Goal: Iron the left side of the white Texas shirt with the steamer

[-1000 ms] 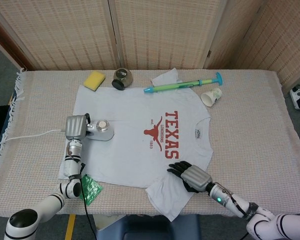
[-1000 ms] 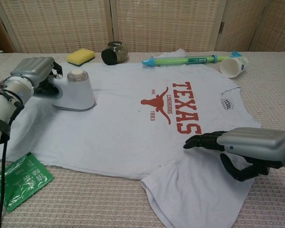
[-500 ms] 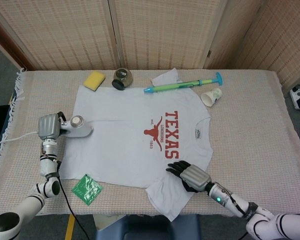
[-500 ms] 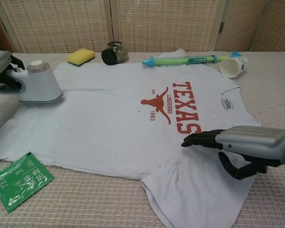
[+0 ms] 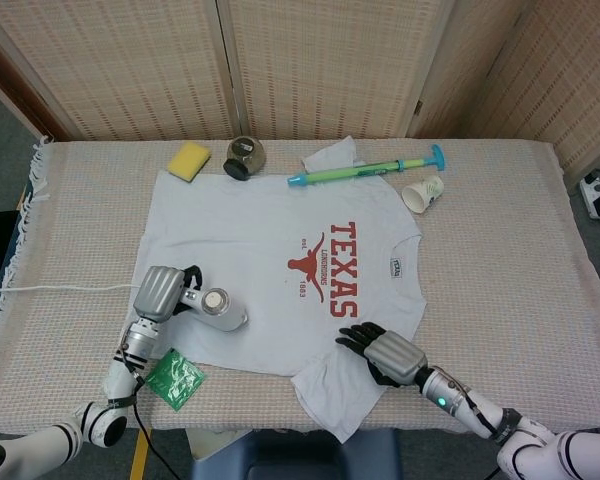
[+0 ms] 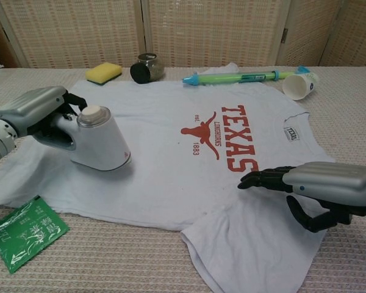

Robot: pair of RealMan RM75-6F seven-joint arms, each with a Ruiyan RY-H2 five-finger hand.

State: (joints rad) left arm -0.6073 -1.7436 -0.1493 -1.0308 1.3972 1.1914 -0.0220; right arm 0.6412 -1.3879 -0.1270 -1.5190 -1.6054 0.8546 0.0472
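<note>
The left hand (image 6: 33,113) grips the handle of the white plastic handheld steamer (image 6: 100,143), fingers wrapped around it, its base held just above the white cotton Texas shirt (image 5: 280,280) left of the bench's (image 5: 500,250) middle. The right hand (image 6: 329,186) rests on the shirt's near sleeve, fingers spread and empty. Only the head view shows the steamer's white cord (image 5: 60,289) reaching the bench's left edge.

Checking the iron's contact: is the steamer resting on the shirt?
Not touching. In the chest view the steamer, gripped by the left hand, is held just above the white shirt, a small gap beneath.
</note>
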